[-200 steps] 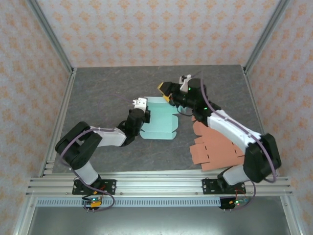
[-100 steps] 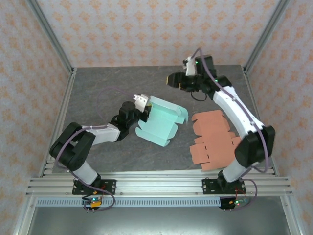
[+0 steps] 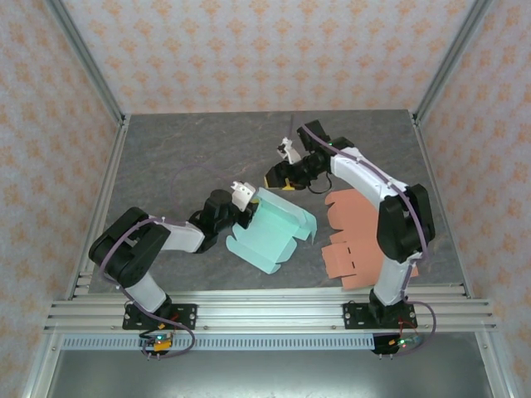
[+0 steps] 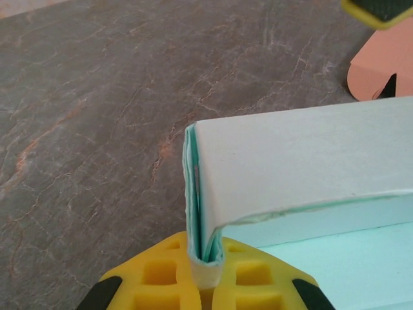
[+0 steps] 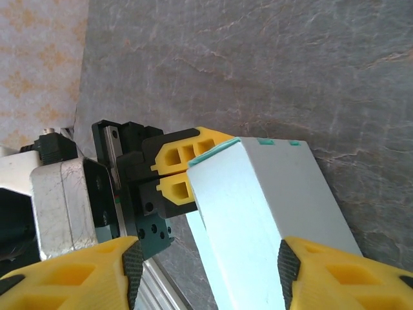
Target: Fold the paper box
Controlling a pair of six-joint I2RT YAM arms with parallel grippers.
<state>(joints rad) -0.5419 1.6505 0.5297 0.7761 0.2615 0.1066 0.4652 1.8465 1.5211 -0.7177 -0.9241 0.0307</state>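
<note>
Tabletop (image 3: 182, 157) was grey, stone-veined, matte and flat. Salmon card blank (image 3: 365, 249) lay flat on the right side, partly under the right arm. It was die-cut with rounded tabs and looked wholly unfolded. Teal paper box (image 3: 278, 232) sat near table centre, just left of the blank, and was only partly formed. One panel was creased up and bowed over, the side flaps stuck out, and the tray shape was not closed. The card was thin and stiff with sharp creases, pale on the outer face in the left wrist view and teal inside. Judged about mid-fold: one side raised, remaining walls, flaps and tucks left to do. Left gripper (image 4: 205, 268) was clamped on the doubled left edge of the box, its yellow pocketed fingers pinched tight on the fold. Right gripper (image 3: 276, 177) hovered at the box's far edge, jaws apart and a panel lined up ahead between them. Contact could not be told.
</note>
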